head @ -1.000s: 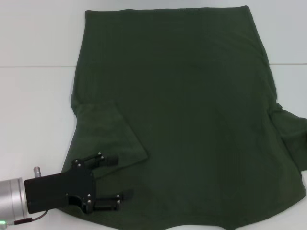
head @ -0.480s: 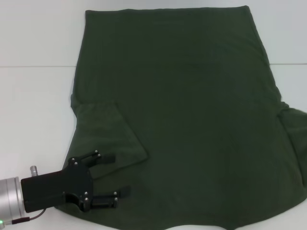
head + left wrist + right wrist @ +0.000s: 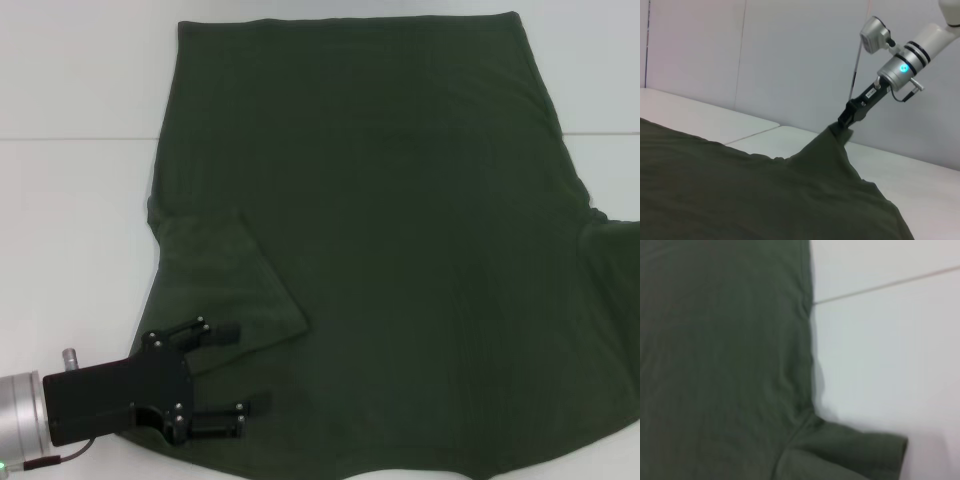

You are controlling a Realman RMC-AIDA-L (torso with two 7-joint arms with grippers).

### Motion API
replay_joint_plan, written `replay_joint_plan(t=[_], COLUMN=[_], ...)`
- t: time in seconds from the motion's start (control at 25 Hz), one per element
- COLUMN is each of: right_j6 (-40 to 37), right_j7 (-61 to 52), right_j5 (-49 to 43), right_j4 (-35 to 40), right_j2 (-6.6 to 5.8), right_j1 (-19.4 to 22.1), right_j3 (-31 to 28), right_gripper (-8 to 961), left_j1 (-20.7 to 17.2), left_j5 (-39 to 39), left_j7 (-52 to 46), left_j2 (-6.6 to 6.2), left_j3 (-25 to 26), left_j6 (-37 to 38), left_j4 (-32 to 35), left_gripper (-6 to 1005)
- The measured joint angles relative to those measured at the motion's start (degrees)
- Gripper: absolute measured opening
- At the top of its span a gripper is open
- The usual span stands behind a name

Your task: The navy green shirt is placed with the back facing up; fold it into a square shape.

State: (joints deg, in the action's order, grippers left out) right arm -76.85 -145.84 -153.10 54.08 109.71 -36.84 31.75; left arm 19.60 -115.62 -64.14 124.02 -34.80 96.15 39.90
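Lifting the pinched sleeve with the right tool (image 3: 846, 120) should go gently over the shirt (image 3: 400, 230), while the left tool (image 3: 245, 368) sits spread beside its folded sleeve.

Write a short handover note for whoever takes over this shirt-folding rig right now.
Left gripper: open, low over the navy green shirt at its near left corner, holding nothing.
Right gripper: shut on the shirt's right sleeve, lifting it off the table.
Shirt: spread back up.
Done: left sleeve folded in onto the body.
Left: bring the right sleeve in, then fold the body into a square.
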Motion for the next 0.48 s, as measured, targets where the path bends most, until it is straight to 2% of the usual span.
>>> replay_joint_plan(t=[0.24,0.48], right_j6=[-0.7,-1.5], right_j7=[0.0,0.0], right_j5=[0.1,0.2], right_j4=[0.9,0.4], right_j2=[0.17,1.43], right_j1=[-1.7,-4.8], right_j3=[0.3,3.7], right_gripper=[101,119], left_j1=[0.0,0.0], left_j5=[-0.1,-0.1], left_j7=[0.0,0.0], left_j2=[-0.01,-0.01], left_j3=[0.0,0.0], left_j6=[0.0,-0.2], left_j4=[0.0,0.0], left_gripper=[931,931])
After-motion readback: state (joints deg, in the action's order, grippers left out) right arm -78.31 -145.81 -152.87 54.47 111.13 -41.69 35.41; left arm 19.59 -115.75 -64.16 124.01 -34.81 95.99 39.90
